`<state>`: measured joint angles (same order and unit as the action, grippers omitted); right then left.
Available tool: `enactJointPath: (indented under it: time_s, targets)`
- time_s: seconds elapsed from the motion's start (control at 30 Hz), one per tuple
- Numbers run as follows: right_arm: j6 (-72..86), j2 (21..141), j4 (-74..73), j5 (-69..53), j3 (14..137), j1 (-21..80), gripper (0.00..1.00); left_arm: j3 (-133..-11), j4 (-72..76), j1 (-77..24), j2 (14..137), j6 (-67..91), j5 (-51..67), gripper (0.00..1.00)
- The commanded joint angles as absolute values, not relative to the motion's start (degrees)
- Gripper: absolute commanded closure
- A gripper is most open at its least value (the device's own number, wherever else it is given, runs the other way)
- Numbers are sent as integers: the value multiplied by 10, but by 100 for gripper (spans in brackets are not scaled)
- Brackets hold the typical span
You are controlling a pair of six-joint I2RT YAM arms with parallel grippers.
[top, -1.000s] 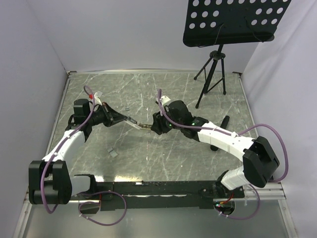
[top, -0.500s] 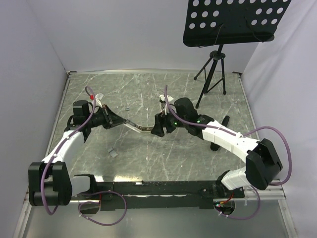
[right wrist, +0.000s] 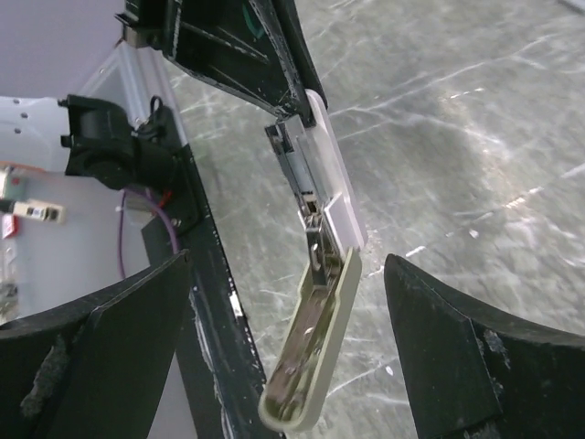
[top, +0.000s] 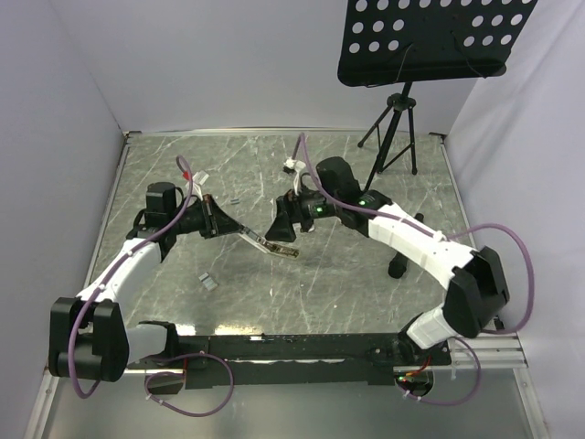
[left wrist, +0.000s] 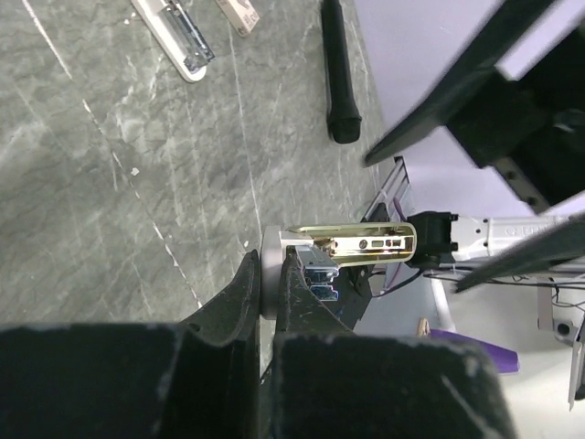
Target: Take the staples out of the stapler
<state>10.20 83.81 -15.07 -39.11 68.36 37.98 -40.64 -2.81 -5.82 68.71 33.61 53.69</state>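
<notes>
One stapler (top: 267, 242) was counted. Two arms were logged, left (top: 128, 265) and right (top: 411, 240), with two grippers, left (top: 228, 226) and right (top: 284, 226). One music stand (top: 425, 37), one grey block (top: 208, 282) and one black rod (left wrist: 338, 78) were tallied. A second white bar (left wrist: 174, 37) was noted; kind unclear.

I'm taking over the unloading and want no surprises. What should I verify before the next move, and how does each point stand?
1. Hold: left end effector shut on the slim white bar-shaped stapler at one end: ok.
2. Access: stapler hinged open, cream plastic arm swung off the silvery metal channel: ok.
3. Readiness: right end effector open: ok.
4. Clearance: its fingers flank the cream arm without touching: ok.
5. Contents: staples in the channel: cannot tell.
</notes>
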Motion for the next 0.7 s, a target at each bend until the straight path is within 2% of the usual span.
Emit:
enactJointPath:
  time_s: [0.0,0.1,0.37,0.47,0.5,0.57,0.6,0.67]
  targets:
    - [73,890,-181,-461,715,374,10,-429,21,-61,677,330,585,99]
    - [74,909,-171,-487,710,373,16,-425,33,-62,671,333,595,99]
    - [76,946,-167,-509,714,372,20,-408,103,-62,670,373,620,99]
    - [77,951,-163,-511,711,372,31,-410,103,-62,676,371,618,99]
    - [83,951,-158,-510,708,370,40,-412,99,-61,678,370,619,99]
    - [90,947,-146,-506,699,368,51,-414,98,-62,680,368,615,99]
    - [96,945,-143,-504,696,367,61,-415,97,-62,681,367,613,99]
    - [102,937,-131,-493,688,361,69,-418,93,-62,686,367,608,99]
